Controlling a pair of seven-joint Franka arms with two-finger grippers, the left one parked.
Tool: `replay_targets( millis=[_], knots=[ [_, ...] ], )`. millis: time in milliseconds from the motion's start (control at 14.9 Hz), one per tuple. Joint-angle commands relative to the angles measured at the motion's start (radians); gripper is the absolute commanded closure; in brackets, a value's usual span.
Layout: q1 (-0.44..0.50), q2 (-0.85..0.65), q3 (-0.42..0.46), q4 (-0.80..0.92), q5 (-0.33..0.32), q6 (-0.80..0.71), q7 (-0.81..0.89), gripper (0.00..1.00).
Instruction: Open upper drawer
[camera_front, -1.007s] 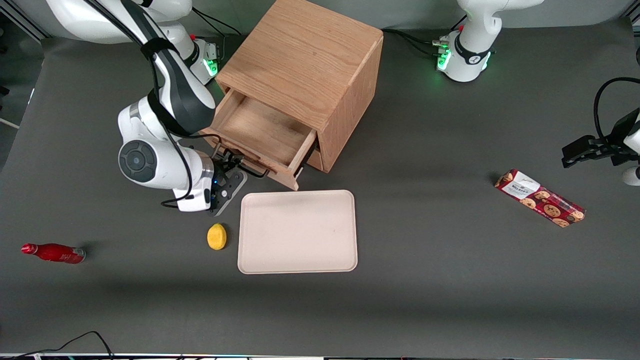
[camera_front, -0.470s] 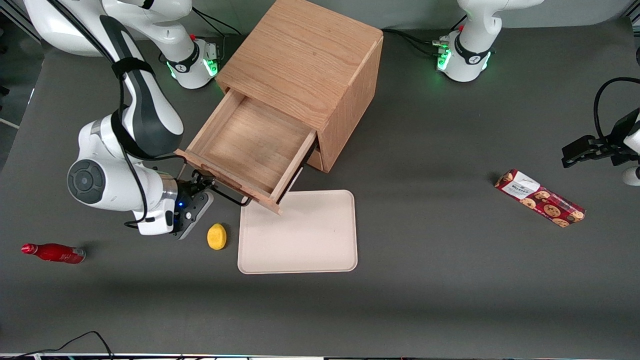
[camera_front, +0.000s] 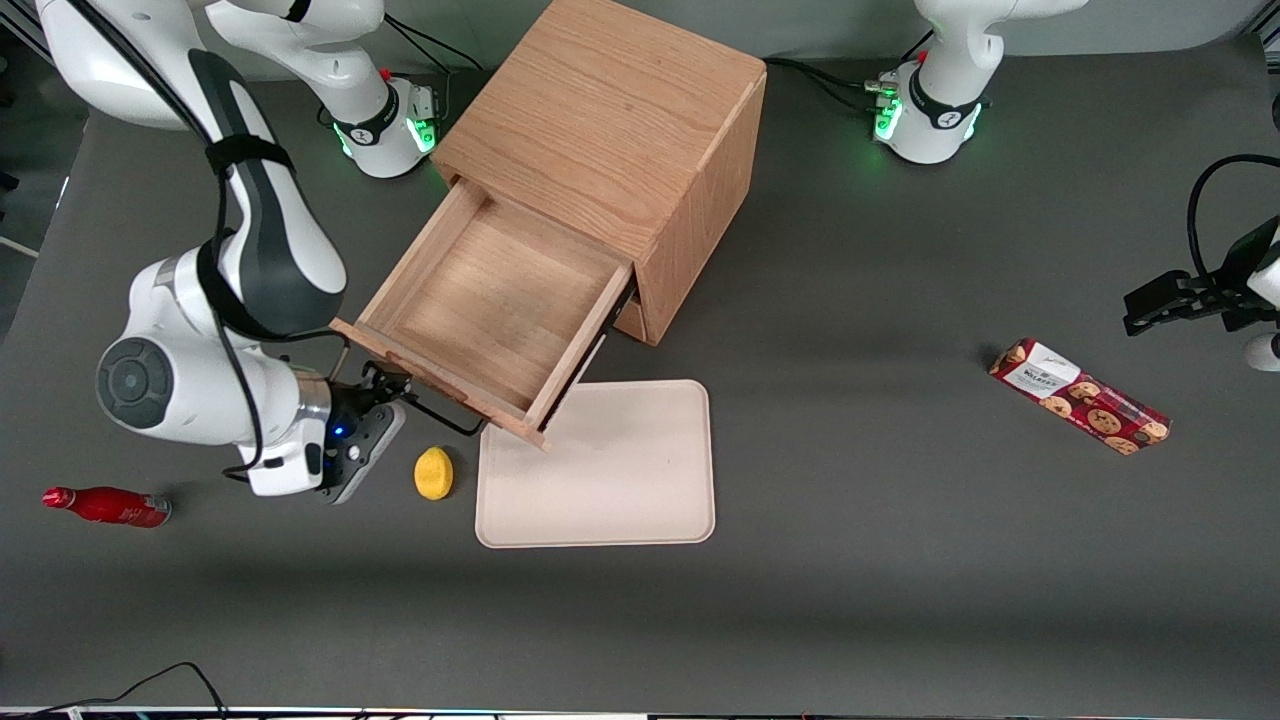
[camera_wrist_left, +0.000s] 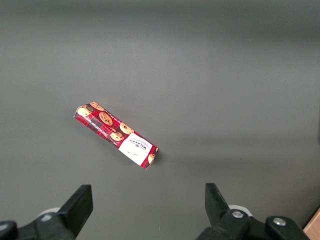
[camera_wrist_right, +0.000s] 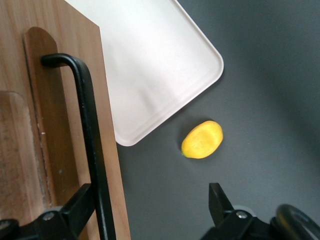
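Note:
The oak upper drawer (camera_front: 480, 300) stands pulled far out of the cube-shaped cabinet (camera_front: 600, 110), and its inside is bare. Its thin black bar handle (camera_front: 440, 418) runs along the drawer front nearest the front camera. My right gripper (camera_front: 385, 388) is at the handle's end, in front of the drawer. In the right wrist view the gripper (camera_wrist_right: 150, 207) is open. One finger (camera_wrist_right: 77, 207) sits between the drawer front (camera_wrist_right: 60, 75) and the handle bar (camera_wrist_right: 90, 130), touching the bar. The other finger (camera_wrist_right: 220, 205) hangs over the bare table. The bottom drawer is mostly hidden under the upper one.
A beige tray (camera_front: 595, 465) lies on the table, its corner under the open drawer front. A yellow lemon (camera_front: 433, 473) lies beside the tray, close to my gripper. A red bottle (camera_front: 105, 506) lies toward the working arm's end. A biscuit packet (camera_front: 1080, 395) lies toward the parked arm's end.
The upper drawer has slid much farther out of the cabinet, over the tray's corner. My gripper moved with the handle, away from the cabinet and nearer the front camera.

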Motion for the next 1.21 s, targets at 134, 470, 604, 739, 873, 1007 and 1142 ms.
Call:
replay_targets(
  millis=[134, 470, 604, 739, 873, 1007, 1142],
  knots=[
    [0.012, 0.065, -0.013, 0.099, -0.022, -0.009, -0.075, 0.0],
    [0.016, 0.041, -0.012, 0.161, -0.035, -0.057, -0.131, 0.0],
    [0.016, -0.001, -0.01, 0.161, -0.03, -0.107, -0.071, 0.0],
    [0.018, -0.053, -0.007, 0.162, -0.03, -0.18, -0.01, 0.0],
    [0.015, -0.139, -0.011, 0.141, -0.033, -0.267, 0.14, 0.0],
    [0.013, -0.226, -0.011, 0.106, -0.044, -0.314, 0.356, 0.0],
    [0.006, -0.321, -0.015, 0.029, -0.049, -0.387, 0.49, 0.0]
  ],
)
